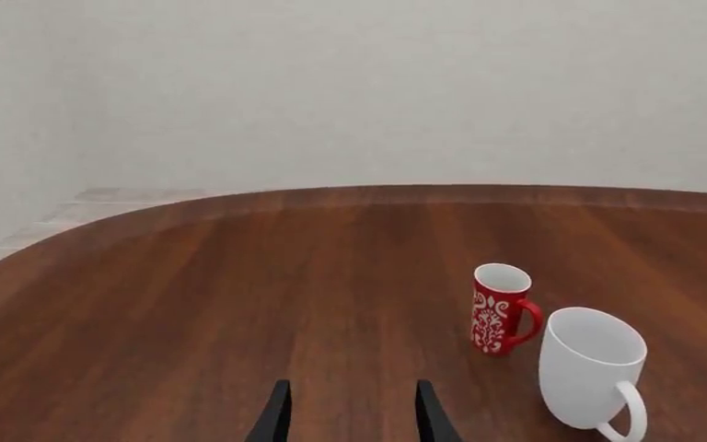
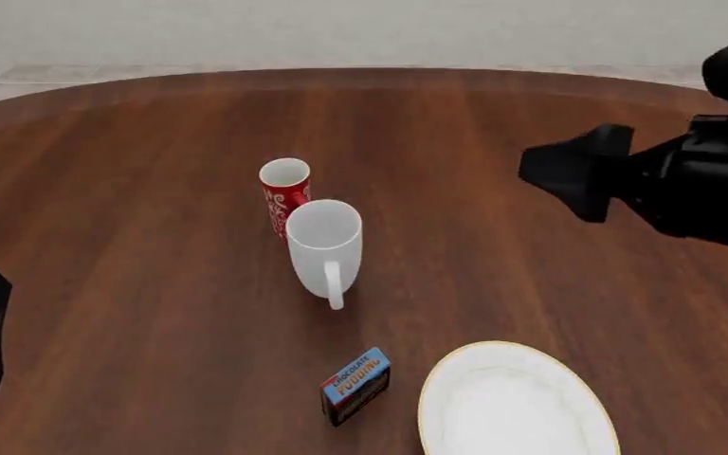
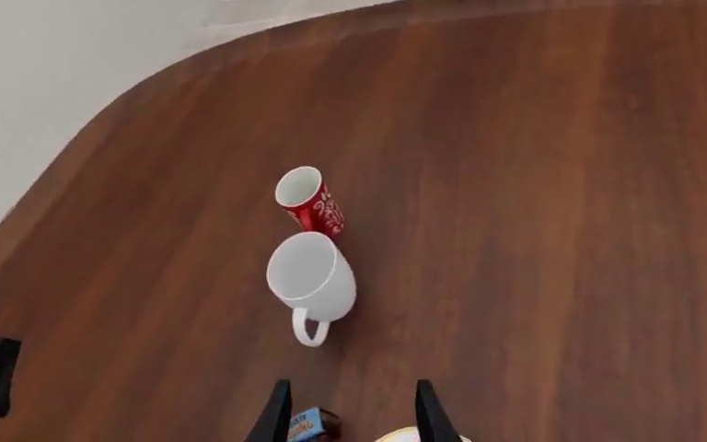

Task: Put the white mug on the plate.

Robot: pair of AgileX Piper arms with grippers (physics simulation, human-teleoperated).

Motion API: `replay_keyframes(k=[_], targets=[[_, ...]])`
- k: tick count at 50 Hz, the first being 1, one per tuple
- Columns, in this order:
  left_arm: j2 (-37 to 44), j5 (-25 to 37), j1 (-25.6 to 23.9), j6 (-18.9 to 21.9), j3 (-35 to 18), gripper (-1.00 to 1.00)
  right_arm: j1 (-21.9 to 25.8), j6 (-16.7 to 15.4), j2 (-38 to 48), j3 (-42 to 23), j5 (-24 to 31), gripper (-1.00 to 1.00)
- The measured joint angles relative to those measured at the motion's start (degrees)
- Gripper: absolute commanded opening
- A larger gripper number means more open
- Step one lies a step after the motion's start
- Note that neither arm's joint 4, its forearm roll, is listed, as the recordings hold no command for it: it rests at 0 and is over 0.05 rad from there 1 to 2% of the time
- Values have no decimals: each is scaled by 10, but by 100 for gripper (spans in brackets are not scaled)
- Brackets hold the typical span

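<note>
plate (image 2: 430, 403) cut off (near edge) | white mug (image 2: 325, 242) upright | both grippers' fingers parted, empty

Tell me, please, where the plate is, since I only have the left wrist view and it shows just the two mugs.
Observer: In the front view the plate lies at the near right of the table, nearer the arms than the white mug, and nothing is on it.
Operator: Is anything lying between them?
Observer: Yes, a small blue box lies just left of the plate, apart from it and nearer the arms than the mug.
Operator: And where is the right arm?
Observer: The right arm hangs above the table's right side, away from the mug, with its jaws open and empty.
</note>
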Motion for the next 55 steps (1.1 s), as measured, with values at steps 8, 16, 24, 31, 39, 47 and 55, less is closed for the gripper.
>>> replay_keyframes(k=[8, 16, 24, 31, 39, 47, 55], targets=[[1, 1, 0, 0, -1, 100, 11, 5, 44, -16, 5, 100], [1, 2, 0, 0, -3, 100, 23, 6, 85, -24, -1, 100], [1, 2, 0, 0, -3, 100, 34, 4, 122, -32, -8, 100], [2, 5, 0, 0, -6, 100, 44, 2, 157, -43, -16, 100], [3, 11, 0, 0, -14, 100, 54, -1, 192, -54, -27, 100], [4, 14, 0, 0, -19, 100, 63, -2, 225, -66, -37, 100], [3, 18, 0, 0, -22, 100, 71, -1, 258, -78, -51, 100]])
